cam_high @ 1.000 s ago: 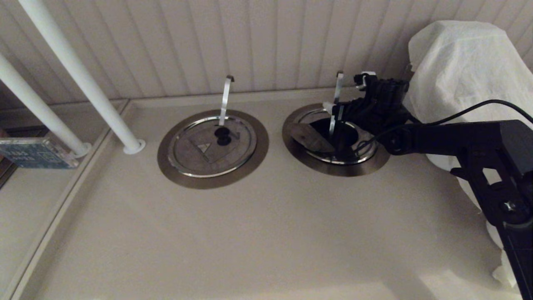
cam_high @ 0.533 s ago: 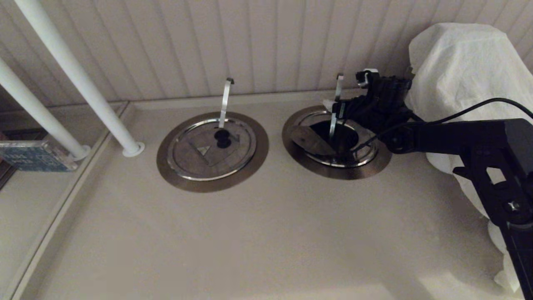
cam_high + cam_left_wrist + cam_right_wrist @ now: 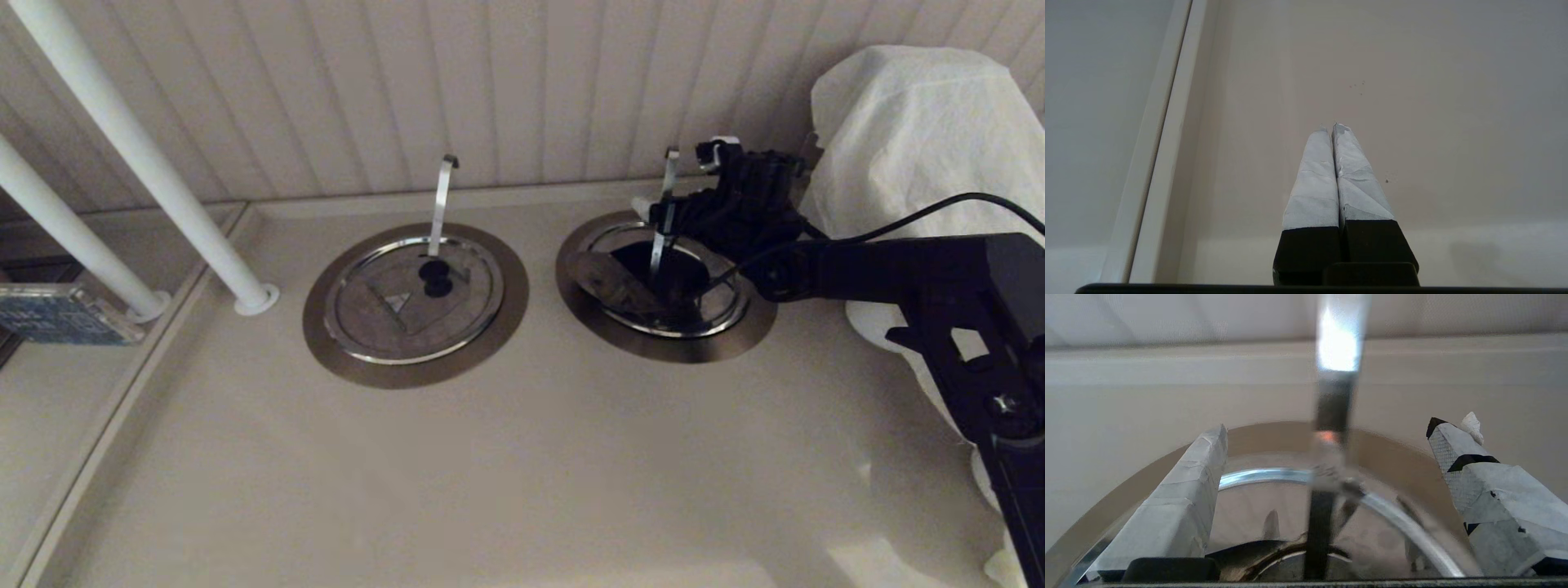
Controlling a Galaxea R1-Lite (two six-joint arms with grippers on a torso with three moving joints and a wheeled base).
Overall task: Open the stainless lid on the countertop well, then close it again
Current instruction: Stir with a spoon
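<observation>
Since prior frame cam shifted; right claw [image 3: 663, 211] spread wide, nothing held, astride utensil handle [image 3: 663, 214]; no legible text.

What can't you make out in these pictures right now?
- Part of the right stainless lid: head view, right gripper covers it.
- Inside the countertop well: too dark.
- Utensil handle: right wrist view, blurred.
- Left gripper: outside head view.

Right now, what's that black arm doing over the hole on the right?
Right gripper open, astride the utensil handle. Left gripper shut, parked over bare counter. Stainless lid wedge folded open, well showing. Nothing else in the way.
</observation>
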